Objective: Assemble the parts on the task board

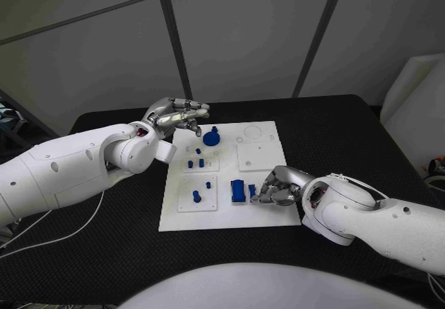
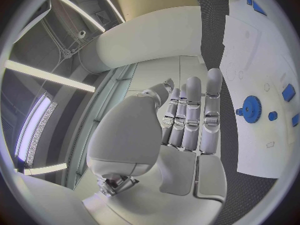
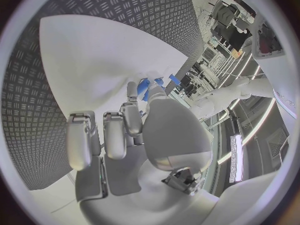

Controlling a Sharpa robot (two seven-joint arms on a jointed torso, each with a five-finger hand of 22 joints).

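Blue oblong part [image 1: 238, 190], long axis front-to-back, beside right hand [image 1: 276, 188].

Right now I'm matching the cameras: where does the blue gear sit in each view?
Head view: blue gear at the far end of the task board, just under the left hand.
Left wrist view: gear beside the fingertips.
Right wrist view: not identifiable.
Shared landmark: the task board.

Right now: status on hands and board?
Left hand open, above task board's far corner. Right hand at blue parts, grasp unclear. Nothing blocking.
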